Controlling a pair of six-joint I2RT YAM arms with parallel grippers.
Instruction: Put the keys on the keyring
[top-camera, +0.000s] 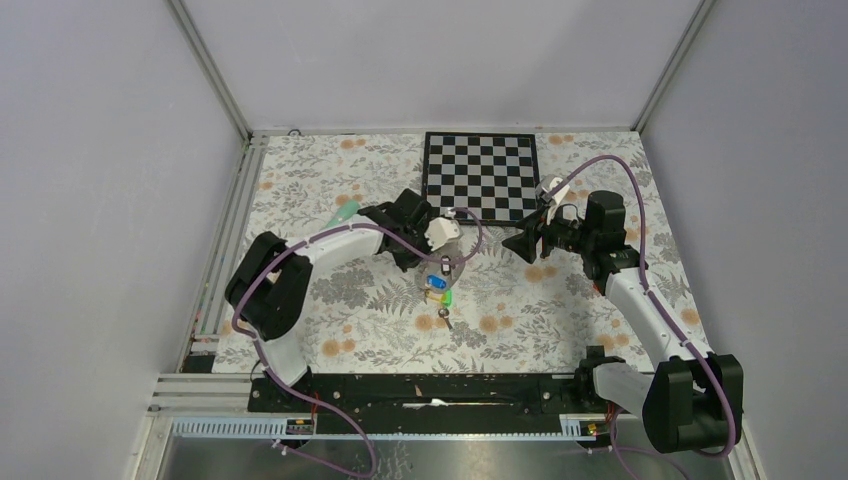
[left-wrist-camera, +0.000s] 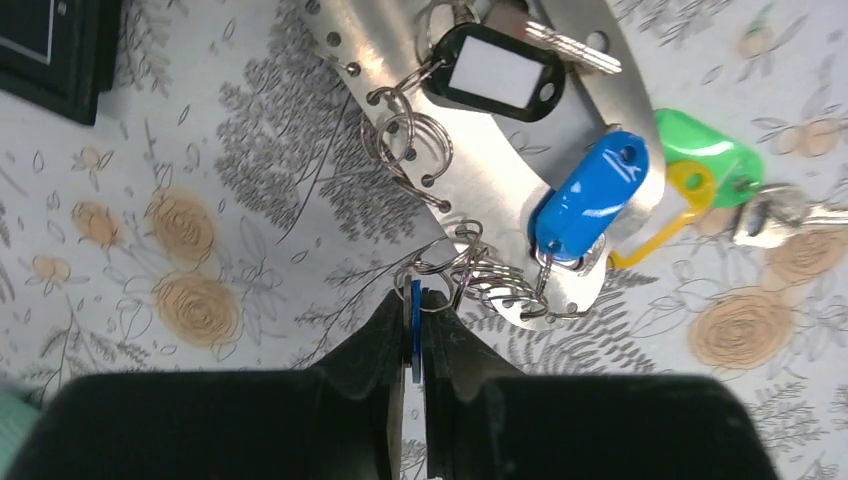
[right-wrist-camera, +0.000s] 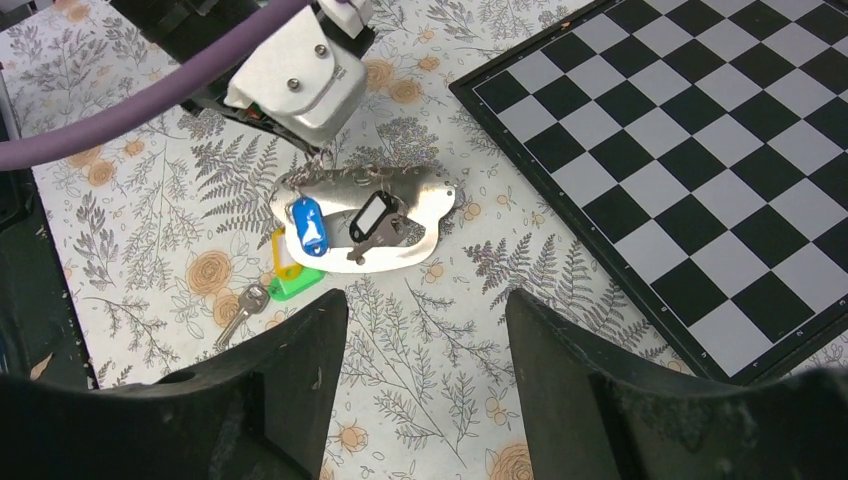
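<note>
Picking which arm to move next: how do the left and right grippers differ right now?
The left gripper is shut on a thin blue tag; the right gripper is open and empty. The left gripper is at the wire rings on the edge of the metal plate; the right gripper stands clear of the plate, near the chessboard. Both point toward the plate.

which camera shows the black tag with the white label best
Left wrist: the black tag is close up, its white insert plain to see. Right wrist shows it small, lying on the metal plate. Top external shows only a dark speck there.
</note>
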